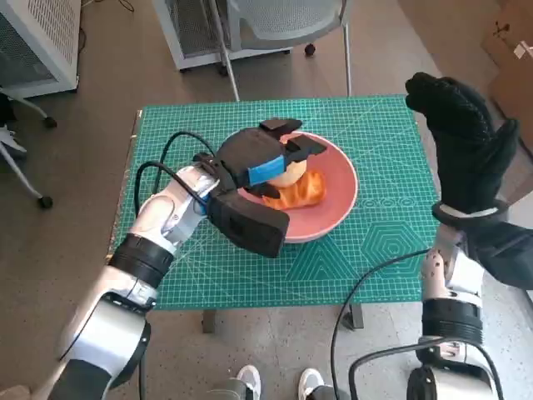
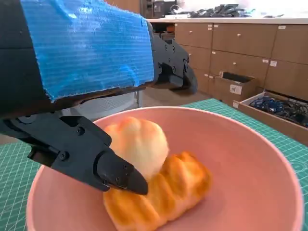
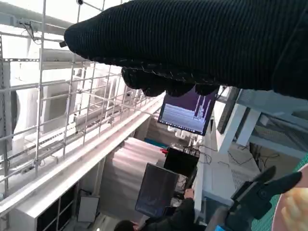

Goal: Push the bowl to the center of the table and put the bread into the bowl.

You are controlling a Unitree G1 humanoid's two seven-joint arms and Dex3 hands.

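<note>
— What's closest to us here?

— The left hand [image 2: 86,96], blue tape over its back, black fingers [image 2: 103,166] spread wide above the pink bowl [image 1: 337,208]. They hold nothing; one fingertip sits right at the bread [image 2: 159,195] without gripping it.

— So the bread's in the bowl?

— Yes, a golden ridged loaf lying beside a pale round bun [image 2: 137,144], both on the bowl's smooth inner wall. The bowl stands near the middle of the green cutting mat [image 1: 375,258], printed with a pale grid, which covers the small table.

— And the other hand?

— The right hand [image 1: 466,146], in its black knitted glove, is raised off the mat's right edge, fingers loosely apart, nothing in it.

— The room?

— Brown floor, a grey chair [image 1: 283,25] beyond the table, wooden drawers [image 2: 240,48] along a wall.
</note>
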